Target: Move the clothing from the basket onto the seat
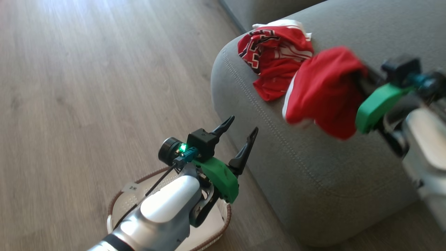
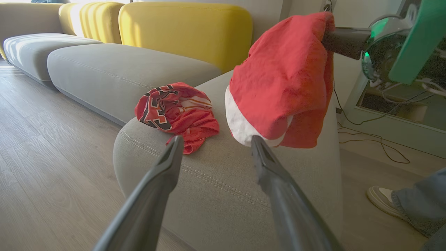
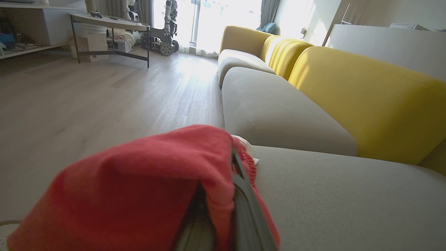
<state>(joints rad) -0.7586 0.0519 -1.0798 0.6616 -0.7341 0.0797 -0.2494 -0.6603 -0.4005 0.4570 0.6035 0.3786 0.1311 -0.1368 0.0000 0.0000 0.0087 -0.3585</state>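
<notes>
You have two red garments, one basket and one seat [image 1: 313,167] to track. The jersey [image 1: 275,52] lies crumpled on top of the seat, near its rounded end. The shorts [image 1: 324,90] hang just above the seat beside the jersey, white lining showing. Your right gripper [image 1: 362,80] is clamped tight on their upper edge. You cannot tell whether their lower edge touches the seat. The basket [image 1: 228,214] stands on the floor beside the seat's rounded end. What shows of its inside is white plastic, and your left arm covers the rest. Your left gripper [image 1: 244,124] hovers above the basket, just off the seat's corner, fingers spread wide and holding nothing.
</notes>
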